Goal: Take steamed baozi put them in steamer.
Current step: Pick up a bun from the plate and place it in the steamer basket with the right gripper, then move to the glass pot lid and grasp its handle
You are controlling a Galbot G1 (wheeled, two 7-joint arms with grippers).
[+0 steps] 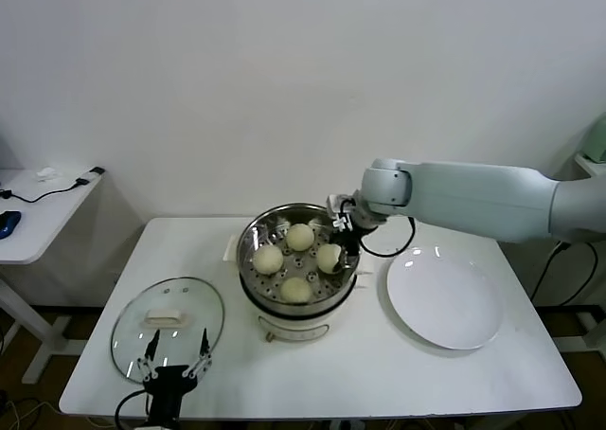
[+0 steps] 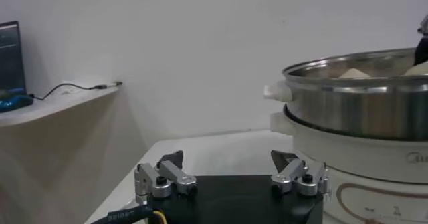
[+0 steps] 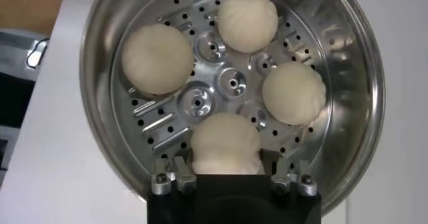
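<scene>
A: From the head view, where were the small round cream-white dough buns?

B: All four sat inside the round shiny steel steamer basket on its white cooker base, in the middle of the white table. The flat white plate to the right was bare. The right gripper reached in over the rim at the bun nearest the plate. The left gripper hung idle at the table's near edge, over the round glass lid with a white handle.

A: And the left wrist view?

B: The left gripper's fingers stood spread wide, holding nothing, with the steamer's wall beside it.

A: The right wrist view?

B: The right gripper had its fingers on either side of one bun, touching or nearly so; I judged it a light pinch. The other three lay apart on the perforated floor.

A: How would the buns handle?

B: I'd judge them light, soft and easily dented, perhaps a little tacky. Take each across its widest part, gently.
</scene>
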